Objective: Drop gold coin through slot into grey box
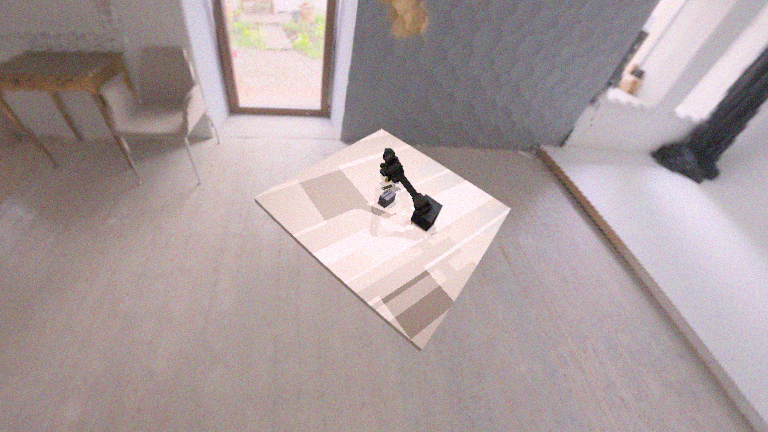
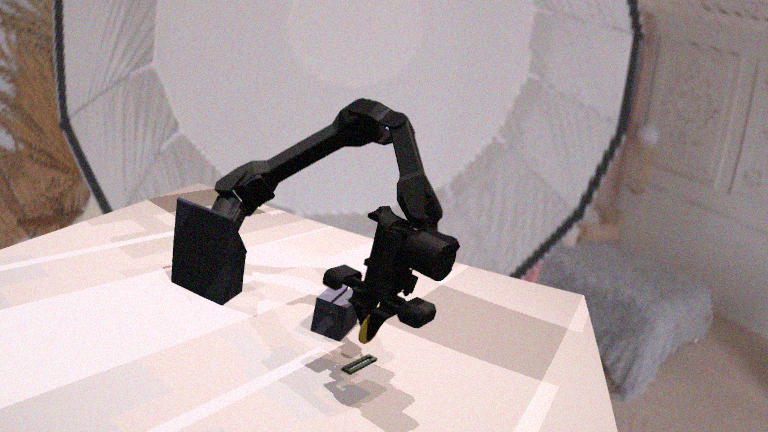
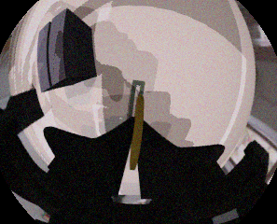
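In the exterior view, the arm's dark base block sits toward the left, near the far edge of the pale, banded surface. From it the arm rises, bends at an elbow and comes down to the right. Just left of the wrist stands the grey box, partly hidden by the hand's housing; the dark slot in its lid shows more clearly in the wrist view, where the box lies at upper left. The hand hangs above the surface, clenched on the gold coin, whose lower edge pokes out below the fingertips, clear of the surface. In the wrist view the coin appears edge-on as a thin gold strip between the dark fingers. Below and slightly left of the hand, nearer the front edge, the dark-green holder lies flat on the surface, apart from the coin.
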Robot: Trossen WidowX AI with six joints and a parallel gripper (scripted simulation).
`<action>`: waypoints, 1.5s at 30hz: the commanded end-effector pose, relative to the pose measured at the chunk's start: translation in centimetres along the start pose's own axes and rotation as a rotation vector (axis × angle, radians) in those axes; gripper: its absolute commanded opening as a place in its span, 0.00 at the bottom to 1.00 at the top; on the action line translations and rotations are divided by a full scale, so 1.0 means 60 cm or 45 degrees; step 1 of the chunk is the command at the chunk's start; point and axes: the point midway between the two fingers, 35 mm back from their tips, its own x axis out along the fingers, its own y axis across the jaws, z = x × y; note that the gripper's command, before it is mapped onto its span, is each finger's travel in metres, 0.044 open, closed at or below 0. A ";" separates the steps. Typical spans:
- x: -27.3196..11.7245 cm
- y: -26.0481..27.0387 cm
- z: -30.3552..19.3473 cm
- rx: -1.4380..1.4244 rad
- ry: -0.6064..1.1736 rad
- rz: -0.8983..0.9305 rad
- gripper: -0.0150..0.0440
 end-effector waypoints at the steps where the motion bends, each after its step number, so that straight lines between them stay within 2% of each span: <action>1: -0.020 -0.002 -0.001 -0.005 0.006 -0.009 0.25; 14: -0.073 0.003 -0.001 -0.004 0.005 -0.008 0.25; 25: -0.073 0.009 0.007 -0.352 0.006 -0.007 0.25; 45: -0.079 0.054 0.051 -0.359 0.006 -0.006 0.25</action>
